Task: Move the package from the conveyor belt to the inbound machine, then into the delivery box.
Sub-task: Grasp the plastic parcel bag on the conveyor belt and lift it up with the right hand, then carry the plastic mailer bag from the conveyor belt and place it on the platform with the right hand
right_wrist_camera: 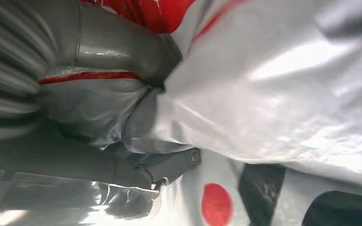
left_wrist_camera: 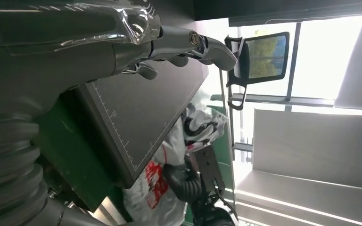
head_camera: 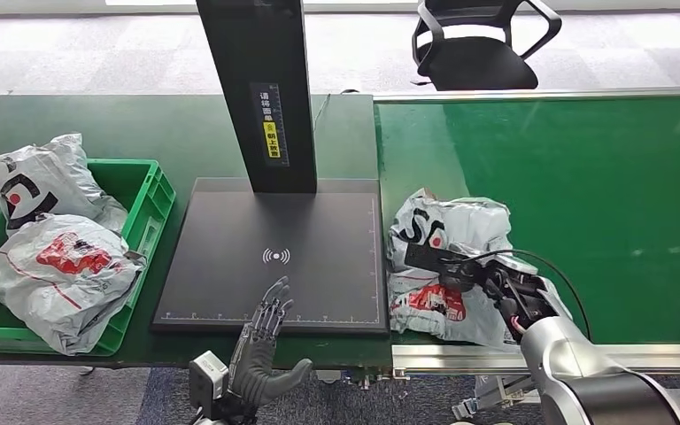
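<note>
Crinkled white-red plastic mailer package [head_camera: 447, 266]: soft, slippery; we judge bunched fold best hold; right hand [head_camera: 487, 276] grips it; left hand [head_camera: 266, 350] spread, empty.

- Left robot hand [head_camera: 261, 341] comes up from the bottom edge of the head view, palm turned down, fingers [head_camera: 272, 305] stretched forward and slightly apart, thumb thrown out to the side, nothing in it.
- In the left wrist view, that robot hand's grey fingers [left_wrist_camera: 188, 42] reach out straight with gaps between them.
- Right arm [head_camera: 584, 372], silver, angles in from the lower right, wrist bent inward.
- Right robot hand [head_camera: 478, 274] is low, dark fingers curled into the package [head_camera: 447, 235].
- In the right wrist view, thumb [right_wrist_camera: 122, 47] and fingers [right_wrist_camera: 165, 165] press into the white plastic from both sides.
</note>
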Tool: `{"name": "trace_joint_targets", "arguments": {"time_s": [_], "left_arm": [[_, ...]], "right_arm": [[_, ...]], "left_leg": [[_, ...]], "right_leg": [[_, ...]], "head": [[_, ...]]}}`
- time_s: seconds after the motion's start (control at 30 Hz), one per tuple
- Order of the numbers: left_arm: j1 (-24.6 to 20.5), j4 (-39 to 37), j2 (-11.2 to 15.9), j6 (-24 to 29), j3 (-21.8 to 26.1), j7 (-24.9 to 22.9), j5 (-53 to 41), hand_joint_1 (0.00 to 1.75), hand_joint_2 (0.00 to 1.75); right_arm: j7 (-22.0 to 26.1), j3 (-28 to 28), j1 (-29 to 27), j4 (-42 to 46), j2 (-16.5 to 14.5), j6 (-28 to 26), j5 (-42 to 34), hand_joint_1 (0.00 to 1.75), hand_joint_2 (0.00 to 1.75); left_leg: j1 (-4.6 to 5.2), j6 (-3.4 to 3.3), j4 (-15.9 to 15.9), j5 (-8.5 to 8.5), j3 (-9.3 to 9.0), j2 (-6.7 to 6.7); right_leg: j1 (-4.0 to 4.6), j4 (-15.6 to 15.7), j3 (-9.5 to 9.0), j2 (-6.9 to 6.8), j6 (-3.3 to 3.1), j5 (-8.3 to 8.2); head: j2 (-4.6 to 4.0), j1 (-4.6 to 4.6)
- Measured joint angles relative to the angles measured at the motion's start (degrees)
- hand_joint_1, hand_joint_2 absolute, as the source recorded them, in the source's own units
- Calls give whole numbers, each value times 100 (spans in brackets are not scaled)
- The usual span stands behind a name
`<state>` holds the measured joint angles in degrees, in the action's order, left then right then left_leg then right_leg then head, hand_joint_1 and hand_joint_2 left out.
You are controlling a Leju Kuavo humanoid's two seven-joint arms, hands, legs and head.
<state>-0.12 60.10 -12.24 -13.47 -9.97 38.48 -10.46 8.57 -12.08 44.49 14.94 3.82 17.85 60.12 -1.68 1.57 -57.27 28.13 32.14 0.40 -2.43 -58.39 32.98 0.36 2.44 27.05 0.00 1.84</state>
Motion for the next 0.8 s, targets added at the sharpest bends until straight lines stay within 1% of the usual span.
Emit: {"name": "trace_joint_targets", "arguments": {"time_s": [0.1,0.17,0.2,0.23,0.3,0.37,0.43,0.5,0.57,0.6,0.73,0.8], "left_arm": [[77,22,0,36,20,9,-4,0,175],[149,65,-1,86,39,10,-21,0,175],[177,87,-2,125,48,11,-28,0,175],[200,105,-4,168,57,11,-26,0,175],[233,136,-11,254,70,12,3,0,175],[255,166,-16,317,78,12,42,0,175],[268,188,-17,354,79,12,68,0,175],[277,203,-17,374,79,12,78,0,175],[287,220,-17,364,79,12,81,0,175],[290,226,-17,342,79,12,82,0,175],[279,227,-16,191,76,12,86,0,175],[258,218,-15,152,74,12,99,0,175]], "right_arm": [[577,285,-13,143,-107,-1760,-665,175,175],[1241,619,41,318,-182,-2744,-1342,175,175],[1635,818,80,426,-222,-3105,-1727,175,175],[2035,1028,116,557,-258,-3362,-2134,175,175],[2702,1404,158,869,-331,-3617,-2852,175,175],[3043,1611,113,1284,-407,-3736,-3440,175,175],[3125,1656,3,1751,-486,-3808,-3892,175,175],[3144,1595,-160,2217,-563,-3736,-4290,175,175],[3148,1422,-336,2589,-636,-3354,-4595,175,175],[3148,1291,-409,2704,-667,-3018,-4678,175,175],[3148,581,-611,2820,-758,-1282,-4803,175,175],[3148,161,-647,2711,-839,-667,-4700,175,175]], "left_leg": [[0,-1,0,-7,7,3],[-1,0,0,-8,10,1],[-1,0,0,-9,12,0],[-2,0,0,-9,14,-1],[-3,0,1,-9,20,-2],[-2,0,1,-8,24,-1],[-2,1,1,-7,26,3],[-1,1,2,-6,28,2],[-2,1,3,-6,28,7],[-3,1,4,-6,28,12],[-6,3,6,-7,26,20],[-7,3,6,-8,29,17]], "right_leg": [[0,-2,13,4,-2,-5],[1,-3,19,5,-3,-5],[2,-3,21,4,-3,-5],[2,-3,22,2,-3,-4],[3,-4,25,-1,-3,-3],[3,-3,30,0,-3,-2],[2,-3,35,3,-3,-2],[2,-3,37,4,-4,-2],[3,-3,39,7,-4,-2],[3,-3,40,10,-4,-2],[6,-4,44,16,-5,-2],[8,-5,45,15,-5,-2]], "head": [[0,-1],[0,-1],[0,-2],[0,-1],[0,0],[0,1],[0,1],[0,0],[0,0],[0,-1],[0,0],[0,0]]}}
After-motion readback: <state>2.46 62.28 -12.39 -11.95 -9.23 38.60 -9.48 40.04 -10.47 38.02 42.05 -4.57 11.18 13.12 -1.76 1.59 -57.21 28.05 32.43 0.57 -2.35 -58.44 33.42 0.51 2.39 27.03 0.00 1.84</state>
